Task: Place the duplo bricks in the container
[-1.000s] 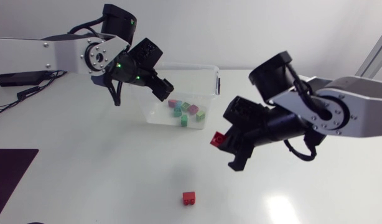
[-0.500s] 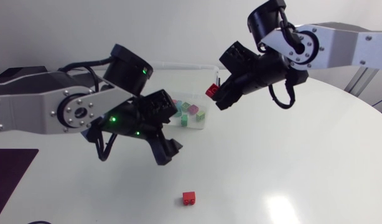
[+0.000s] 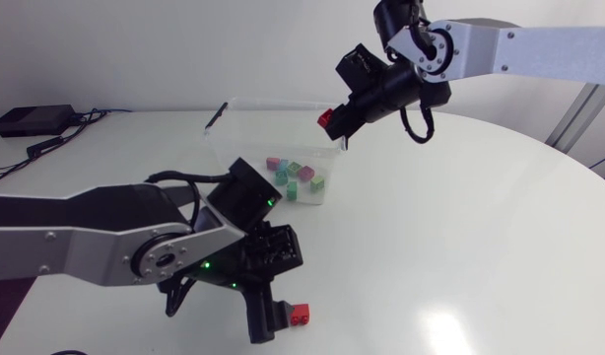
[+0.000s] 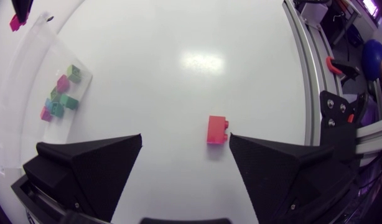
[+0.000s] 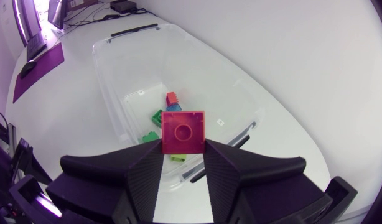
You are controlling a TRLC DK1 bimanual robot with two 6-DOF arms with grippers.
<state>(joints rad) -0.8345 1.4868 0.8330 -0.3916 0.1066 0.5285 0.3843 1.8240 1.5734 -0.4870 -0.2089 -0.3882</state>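
Carrying: the right gripper (image 3: 331, 122) is clenched on the held red brick (image 5: 183, 130), one finger flat on each side wall, with the hollow underside turned toward the wrist camera.
Held brick's place: upper middle of the head view, at the right-hand rim of the clear container (image 3: 283, 103). In the right wrist view the open bin lies ahead of the fingers.
Left gripper (image 4: 186, 140): released, fingers spread wide, low over the table (image 3: 460, 227) at the lower middle of the head view.
Loose red brick (image 4: 217, 129): lying on the table just ahead of the gap between the left fingers and close beside one of them. I cannot tell whether it touches.
Already binned: a small cluster of green, pink and teal bricks (image 3: 295, 177) on the container floor.
Handling: probably light, rigid, smooth plastic that would survive a short drop. The best hold is likely on two opposite flat walls, centred. Pinching across the studs or a corner could make it twist or squirt out.
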